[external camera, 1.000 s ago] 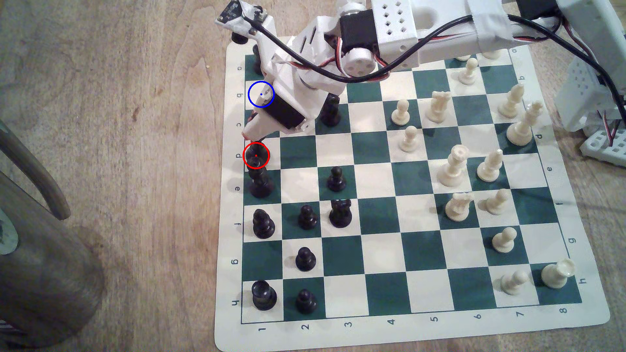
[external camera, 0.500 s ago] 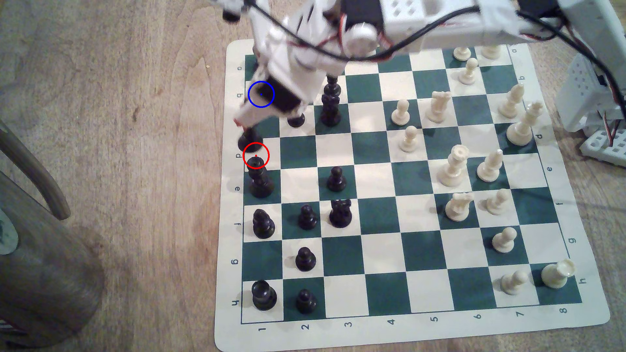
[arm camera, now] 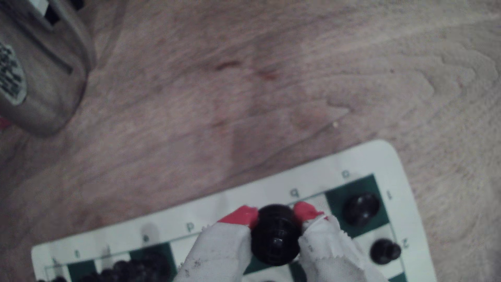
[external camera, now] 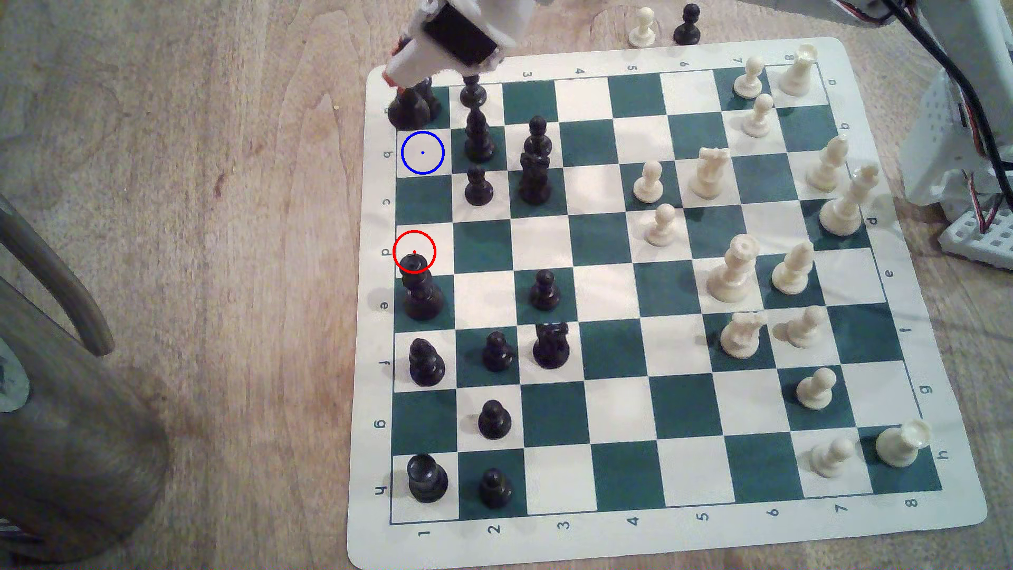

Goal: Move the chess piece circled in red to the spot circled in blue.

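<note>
Nearest you in the exterior view, at its left, stands a grey cylindrical jug (external camera: 82, 438) with a handle on the wooden table (external camera: 219, 274); you cannot see what is inside it. On the chess mat (external camera: 548, 540), the red ring (external camera: 414, 252) sits on a cream square in column 1, and only the top of the tall black piece (external camera: 421, 296) on the next square towards you pokes into it. Farther along that column, the spot circled in blue (external camera: 422, 152) is a bare cream square with nothing standing on it. Beyond that, at the mat's far corner, your gripper (external camera: 399, 85) has its red-tipped jaws pinching the chess piece circled in red (external camera: 407, 109) near its head. The piece hangs roughly upright, its long axis running from the fingertips down to its wide base, which is over the mat's edge just beside the black piece (external camera: 433, 98) on the corner square. You cannot tell whether the base touches the mat. In the wrist view the gripper (arm camera: 275, 214) shows the piece (arm camera: 275, 238) end-on as a round black disc between the fingertips (arm camera: 244, 214).
</note>
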